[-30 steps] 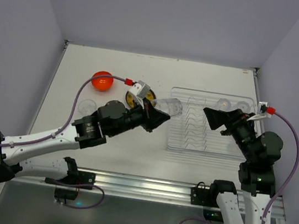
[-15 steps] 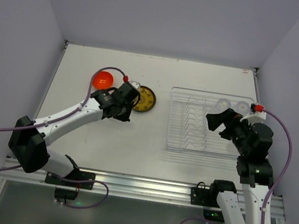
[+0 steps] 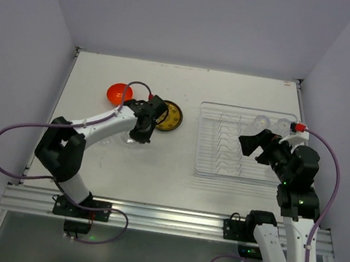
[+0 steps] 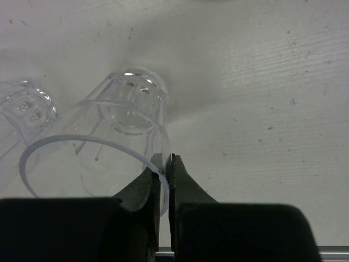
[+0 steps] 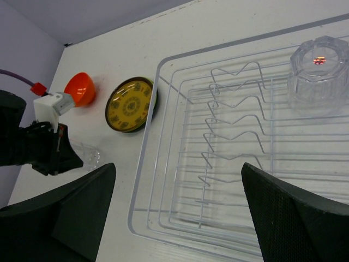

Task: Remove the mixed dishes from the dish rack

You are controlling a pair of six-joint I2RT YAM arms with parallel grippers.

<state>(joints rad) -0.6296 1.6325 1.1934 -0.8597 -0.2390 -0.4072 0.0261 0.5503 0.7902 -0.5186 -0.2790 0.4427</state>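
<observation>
Pinched together, my left gripper [image 4: 163, 170] has its two black fingers [image 4: 143, 196] clamped on the thin wall of a clear cup [image 4: 122, 128], right at the rim, over the left half of the tabletop [image 3: 188, 84]. The cup's open mouth faces my wrist and its faceted base points away, down toward the white surface; I cannot tell whether the base touches it. A second cup [image 4: 22, 106] stands close on its left, and I cannot tell whether the two touch. Toward the far left corner sits the orange-red bowl [image 3: 118, 92], and just right of it lies the patterned yellow-brown plate [image 3: 170, 116], flat on the tabletop between the bowl and the dish rack [image 3: 198, 144]. My left gripper is just to the near side of that plate. The rack lies on the right half of the tabletop, its white wire dividers [image 5: 232, 128] running down its middle. Two cups [image 3: 259, 121] stand inside it along its far edge, toward its far right corner; the one my right wrist sees looks mouth-down. My right gripper [image 3: 252, 142] hangs above the rack with its fingers spread wide apart and nothing between them, clear of the wires.
</observation>
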